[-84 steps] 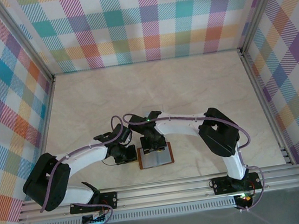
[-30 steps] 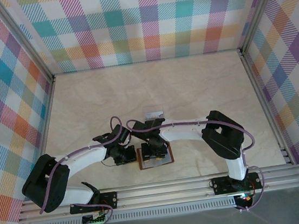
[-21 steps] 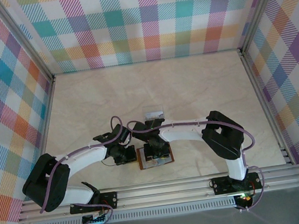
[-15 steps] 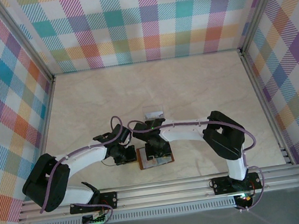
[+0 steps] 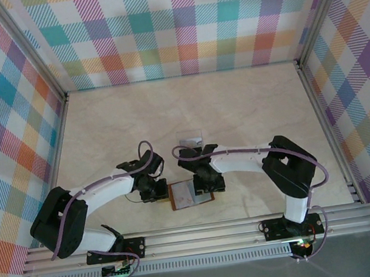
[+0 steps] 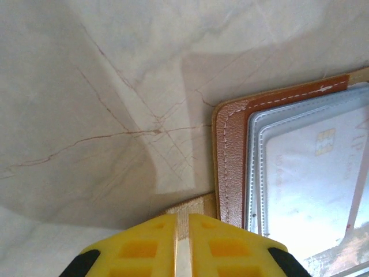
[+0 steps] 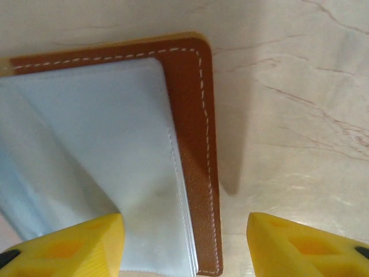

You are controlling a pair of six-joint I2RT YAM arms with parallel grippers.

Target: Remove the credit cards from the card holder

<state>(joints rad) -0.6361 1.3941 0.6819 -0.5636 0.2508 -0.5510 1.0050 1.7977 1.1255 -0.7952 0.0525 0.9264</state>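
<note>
**Item 1, nearest your bases.** Card holder (image 5: 185, 195), reddish-brown leather. It lies opened flat on the worktop (image 5: 236, 112) with the clear pocket (image 7: 104, 133) face up, so the contents can be reached from above.

**Item 2.** Left hand (image 6: 183, 245). The yellow fingers are pressed together on a thin tan strip at the holder's left edge. This is seemingly its snap tab, though the view cuts it short. Judged purpose: you are pinning the holder so it cannot slide or fold while the other arm works.

**Item 3.** Right hand (image 7: 181, 234). The fingers are spread and grip nothing. They straddle the holder's right edge, with the pocket and the stitched leather border between them. Judged purpose: placed to close on whatever comes out of that side.

**Item 4.** Pale card (image 6: 311, 173), whitish with a gold chip. It is lodged inside the pocket and not yet removed.

**Item 5, farthest.** Second card (image 5: 190, 140). It lies flat in a clear tray on the worktop, well apart from the holder on its far side, and counts as out.
</note>
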